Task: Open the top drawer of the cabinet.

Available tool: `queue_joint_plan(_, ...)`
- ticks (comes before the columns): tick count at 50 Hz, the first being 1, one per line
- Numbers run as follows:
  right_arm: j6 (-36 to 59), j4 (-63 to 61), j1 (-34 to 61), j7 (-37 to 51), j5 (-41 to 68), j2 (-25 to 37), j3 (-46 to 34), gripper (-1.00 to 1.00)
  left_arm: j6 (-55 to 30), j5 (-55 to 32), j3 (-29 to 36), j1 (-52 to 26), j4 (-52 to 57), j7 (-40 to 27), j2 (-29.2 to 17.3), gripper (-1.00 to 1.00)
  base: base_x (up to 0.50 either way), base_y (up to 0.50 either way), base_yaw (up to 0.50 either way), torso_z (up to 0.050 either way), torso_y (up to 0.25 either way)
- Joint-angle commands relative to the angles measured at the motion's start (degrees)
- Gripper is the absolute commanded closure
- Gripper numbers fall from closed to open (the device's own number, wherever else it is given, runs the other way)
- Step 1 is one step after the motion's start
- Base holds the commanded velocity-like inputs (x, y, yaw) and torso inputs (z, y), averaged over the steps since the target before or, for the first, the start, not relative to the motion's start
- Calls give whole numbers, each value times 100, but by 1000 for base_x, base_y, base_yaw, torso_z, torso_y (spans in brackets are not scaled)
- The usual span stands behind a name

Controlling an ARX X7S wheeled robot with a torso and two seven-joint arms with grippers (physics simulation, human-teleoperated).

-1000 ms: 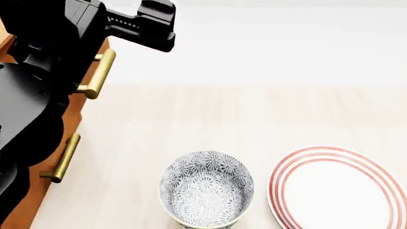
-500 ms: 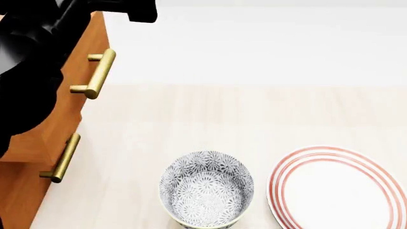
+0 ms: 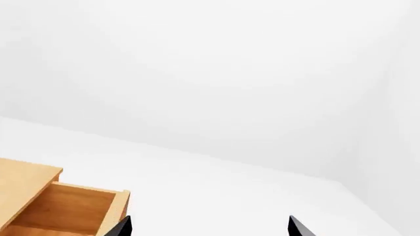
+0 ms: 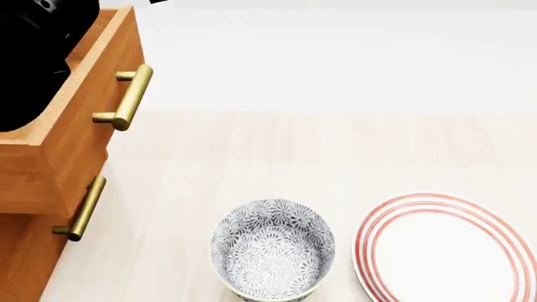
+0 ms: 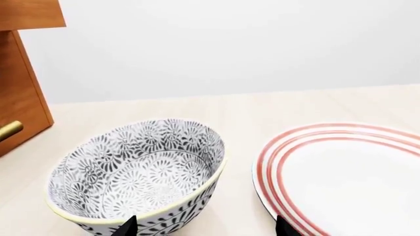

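The top drawer (image 4: pixel 80 129) stands pulled out of the cabinet (image 4: pixel 25 258) at the head view's left, its brass handle (image 4: pixel 127 95) free of any gripper. In the left wrist view the drawer (image 3: pixel 69 209) shows its paler wood inside, beside the cabinet's top (image 3: pixel 23 182). My left gripper (image 3: pixel 208 228) is open and holds nothing, well above and apart from the drawer. Only the black left arm (image 4: pixel 34 56) shows in the head view, over the drawer's back part. My right gripper (image 5: pixel 204 227) is open, low over the table between bowl and plate.
A patterned blue-grey bowl (image 4: pixel 273 248) stands on the pale wooden table (image 4: pixel 277 151) near its front. A white plate with red rings (image 4: pixel 444 248) lies to its right. A lower drawer's brass handle (image 4: pixel 84 207) juts out under the open drawer.
My left arm and gripper have lifted up and back, away from the top drawer's handle and almost out of the head view. The drawer, bowl and plate have not moved.
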Motion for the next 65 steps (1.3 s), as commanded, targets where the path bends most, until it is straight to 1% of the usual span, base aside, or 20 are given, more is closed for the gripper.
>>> queue_joint_plan(1, 5, -4, 7, -96, -77, -88, 101, -100, 276, -333, -381, -236, -602, -172, 91, -100, 0, 0, 0, 0, 0)
queue_joint_plan(17, 15, 2, 25, -59, -14, -79, 122, -100, 345, -807, -559, -632, -1189, -611, 85, -100, 0, 0, 0, 0, 0)
queue_joint_plan(21, 9, 9, 25, -60, -13, -77, 113, -100, 404, -876, -547, -714, -1277, -634, 58, -100, 0, 0, 0, 0, 0)
queue_joint_plan(27, 20, 7, 29, -57, -4, -74, 98, -100, 486, -1077, -764, -919, -1707, -775, 56, -100, 0, 0, 0, 0, 0)
queue_joint_plan(33, 22, -1, 28, -56, -3, -65, 82, -100, 576, -1228, -886, -986, -1909, -900, 45, -100, 0, 0, 0, 0, 0)
queue_joint_plan(41, 6, 5, 19, -52, -13, -59, 61, -100, 691, -1284, -862, -1104, -2102, -961, 0, -100, 0, 0, 0, 0, 0)
queue_joint_plan(46, -21, 34, 22, -57, -23, -64, 47, -100, 720, -1316, -847, -1219, -2288, -990, -29, -100, 0, 0, 0, 0, 0)
queue_joint_plan(52, -34, 56, 29, -61, -23, -65, 35, -100, 607, -1573, -1021, -1351, -2723, -1128, -2, -100, 0, 0, 0, 0, 0)
queue_joint_plan(60, -18, 23, 23, -43, -15, -48, 24, -100, 674, -1539, -885, -1485, -3116, -1051, -55, -100, 0, 0, 0, 0, 0)
queue_joint_plan(63, -12, 14, 27, -37, -13, -42, 20, -100, 625, -1445, -712, -1557, -3200, -998, -100, -100, 0, 0, 0, 0, 0)
queue_joint_plan(65, -31, 1, 16, -32, -34, -33, 13, -100, 616, -1478, -734, -1621, -3360, -1005, -91, -100, 0, 0, 0, 0, 0)
